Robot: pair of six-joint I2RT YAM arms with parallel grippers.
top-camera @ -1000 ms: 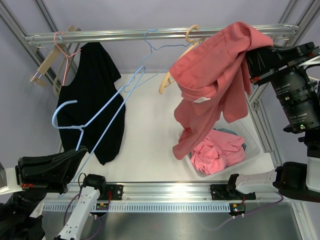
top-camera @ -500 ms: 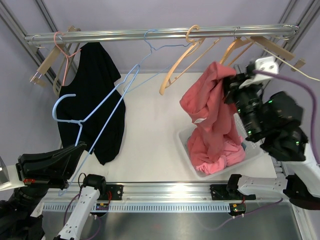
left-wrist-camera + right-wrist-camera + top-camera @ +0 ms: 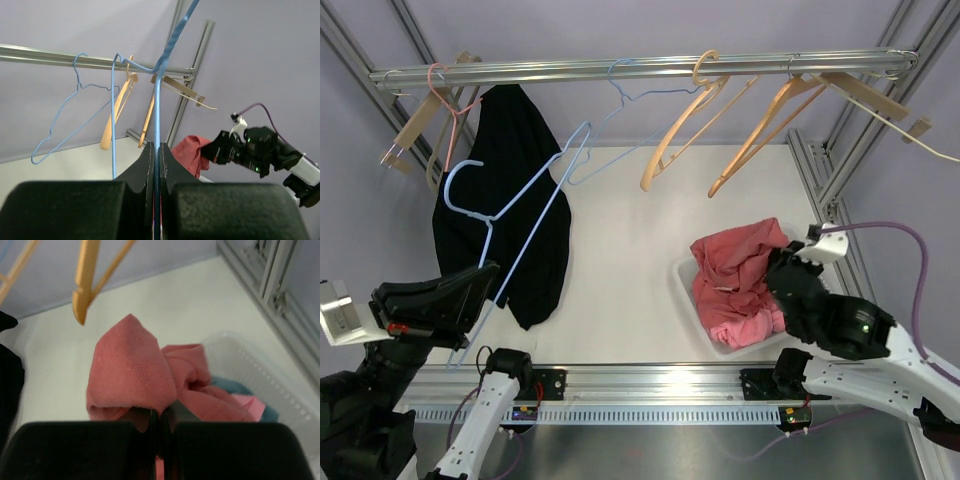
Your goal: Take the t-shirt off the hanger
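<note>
I saw my right gripper (image 3: 160, 414) pinched shut on the pink t-shirt (image 3: 735, 265), which hung over the white basket (image 3: 260, 380) at four o'clock on the table (image 3: 620, 250). My left gripper (image 3: 156, 150) was clamped on the blue hanger (image 3: 157, 110) at eight o'clock.
</note>
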